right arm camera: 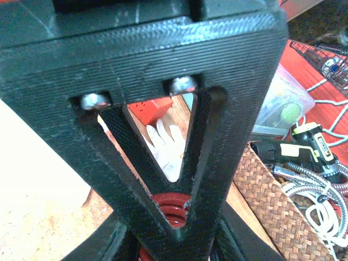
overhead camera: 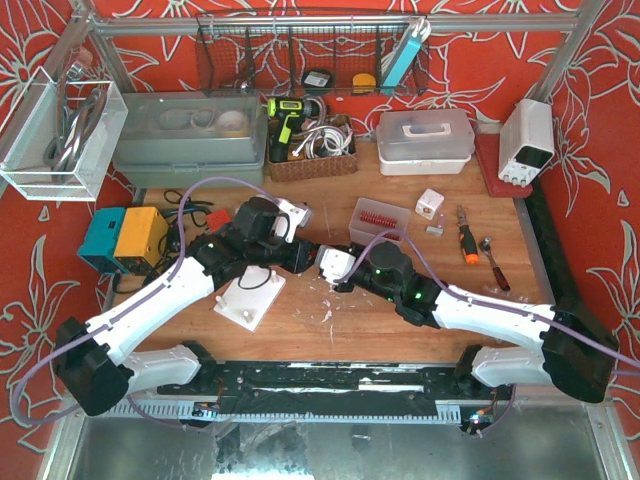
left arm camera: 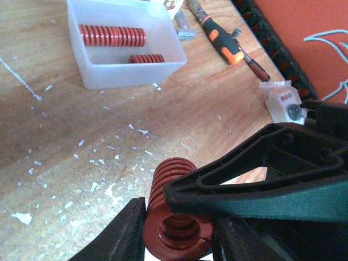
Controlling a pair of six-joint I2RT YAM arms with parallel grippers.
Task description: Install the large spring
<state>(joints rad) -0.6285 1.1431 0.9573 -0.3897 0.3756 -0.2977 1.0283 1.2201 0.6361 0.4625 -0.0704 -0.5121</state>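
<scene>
The left arm (overhead camera: 150, 300) and right arm (overhead camera: 490, 315) stretch high over the table (overhead camera: 330, 335) and meet tip to tip at its middle. The right gripper (right arm camera: 175, 231) is clamped on the red spring (left arm camera: 175, 182), fingers narrowing to a V. The spring lies between the left gripper (left arm camera: 179, 242) fingers. One finger touches it and the other is hidden, so its grip is unclear. Beyond the left gripper sits a tray (left arm camera: 89, 73) with two more springs.

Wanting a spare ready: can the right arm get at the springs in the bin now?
Probably not yet: the right hand is shut on the big spring. The bin is open-topped with nothing over it, so once freed the way looks clear.
</scene>
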